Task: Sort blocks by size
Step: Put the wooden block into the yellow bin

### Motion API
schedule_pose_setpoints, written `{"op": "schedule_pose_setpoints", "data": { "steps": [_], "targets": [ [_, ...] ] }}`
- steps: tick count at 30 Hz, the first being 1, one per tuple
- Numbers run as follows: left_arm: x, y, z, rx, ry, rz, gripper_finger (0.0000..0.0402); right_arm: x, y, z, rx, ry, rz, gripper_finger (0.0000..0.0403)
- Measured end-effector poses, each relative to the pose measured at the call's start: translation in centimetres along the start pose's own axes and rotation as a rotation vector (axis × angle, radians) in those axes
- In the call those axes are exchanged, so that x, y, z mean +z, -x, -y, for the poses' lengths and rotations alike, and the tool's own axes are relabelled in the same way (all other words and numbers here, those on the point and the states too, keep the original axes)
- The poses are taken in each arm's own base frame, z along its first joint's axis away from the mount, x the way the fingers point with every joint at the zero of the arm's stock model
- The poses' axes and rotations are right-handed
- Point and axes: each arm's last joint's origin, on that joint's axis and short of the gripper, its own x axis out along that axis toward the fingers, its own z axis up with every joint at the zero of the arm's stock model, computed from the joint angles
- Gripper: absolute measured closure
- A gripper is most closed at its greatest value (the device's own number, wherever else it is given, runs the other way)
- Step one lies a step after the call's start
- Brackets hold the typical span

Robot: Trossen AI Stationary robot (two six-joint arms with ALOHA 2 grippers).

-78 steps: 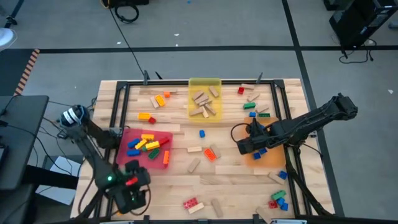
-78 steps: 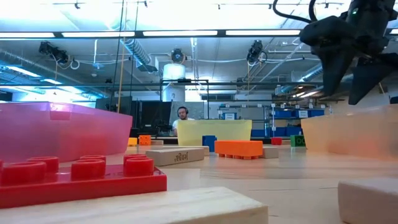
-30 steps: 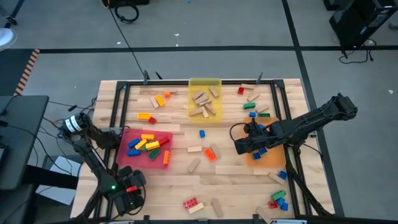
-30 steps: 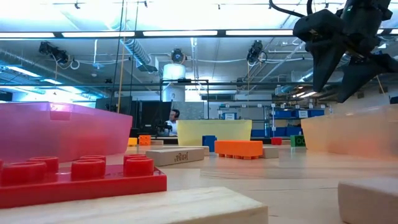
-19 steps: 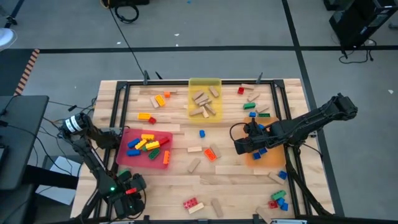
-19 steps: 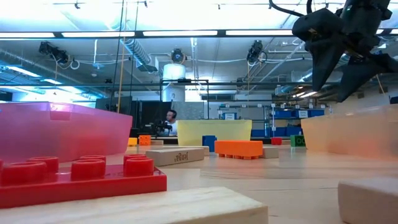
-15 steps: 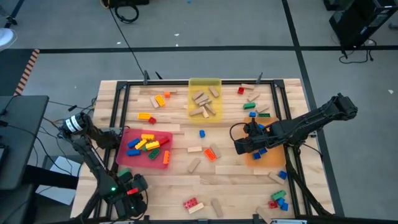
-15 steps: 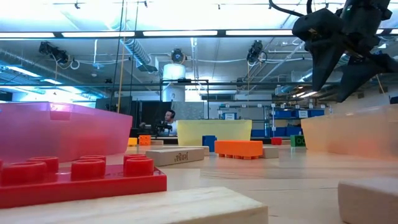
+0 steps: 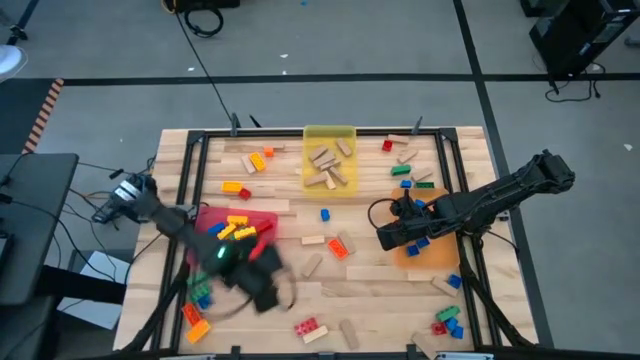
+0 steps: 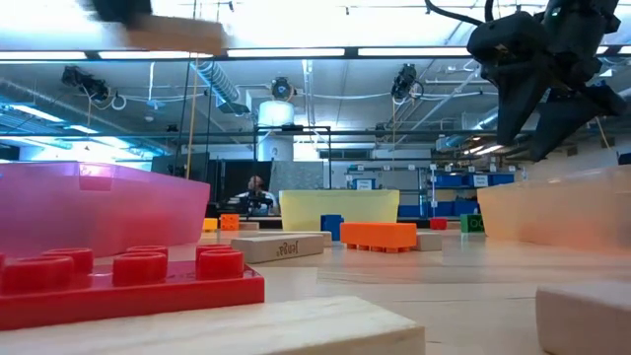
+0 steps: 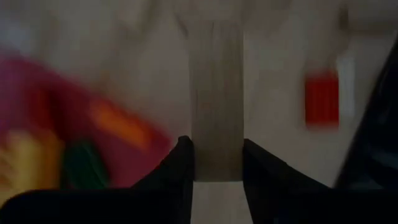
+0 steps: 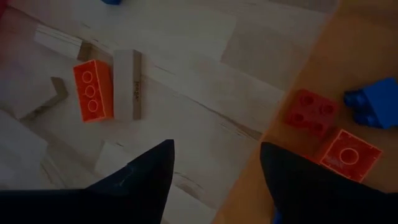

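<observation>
Studded bricks and tan wooden blocks lie scattered over the table, some in the red tray (image 9: 265, 218), the yellow tray (image 9: 329, 135) and the orange tray (image 9: 440, 255). My left gripper (image 9: 262, 290) is blurred above the table's near middle, just right of the red tray. It is shut on a tan wooden block (image 11: 214, 106), which shows high up in the low view (image 10: 173, 35). My right gripper (image 9: 385, 238) hangs open above the orange tray's left edge, with nothing between its fingers (image 12: 155, 168). My left gripper pinches the wooden block's near end (image 11: 214, 158) between its two fingers, one on each long side. The block runs on ahead of the fingers, along them. The fingers slant steeply down, and the block is lifted clear of the table.
An orange brick (image 12: 93, 90) and a wooden block (image 12: 127, 84) lie side by side on the bare wood left of the orange tray. Red (image 12: 309, 112), blue (image 12: 372, 102) and orange (image 12: 345, 155) bricks lie on that tray. A red brick (image 9: 307, 326) lies near the front edge.
My left gripper has risen and swung fast from the table's near left corner toward the near middle, carrying the wooden block; it is blurred with speed. Blue and orange bricks at the near left corner have come into sight where the arm stood.
</observation>
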Motion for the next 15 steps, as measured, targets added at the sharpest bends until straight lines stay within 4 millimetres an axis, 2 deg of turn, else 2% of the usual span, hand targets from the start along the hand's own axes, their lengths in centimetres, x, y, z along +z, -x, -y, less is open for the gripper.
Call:
{"op": "schedule_pose_setpoints", "data": {
  "steps": [4, 7, 11, 15],
  "targets": [
    [6.5, 1.1, -3.9, 0.022, 0.015, 0.09, 0.0293, 0.0, 0.0, 0.0, 0.004, 0.002, 0.001, 0.0154],
    [10.4, 1.7, -8.1, 0.067, 0.096, 0.143, 0.0289, 0.2, 0.0, -0.1, 0.006, 0.024, 0.003, 0.0153],
    [14.0, 1.9, -13.5, 0.126, 0.174, 0.213, 0.0287, 0.5, -0.1, -0.1, 0.015, 0.059, 0.011, 0.0151],
    [16.7, 1.5, -17.3, 0.069, 0.208, 0.293, 0.0287, 0.9, -0.2, -0.3, 0.03, 0.097, 0.019, 0.0154]
  ]
}}
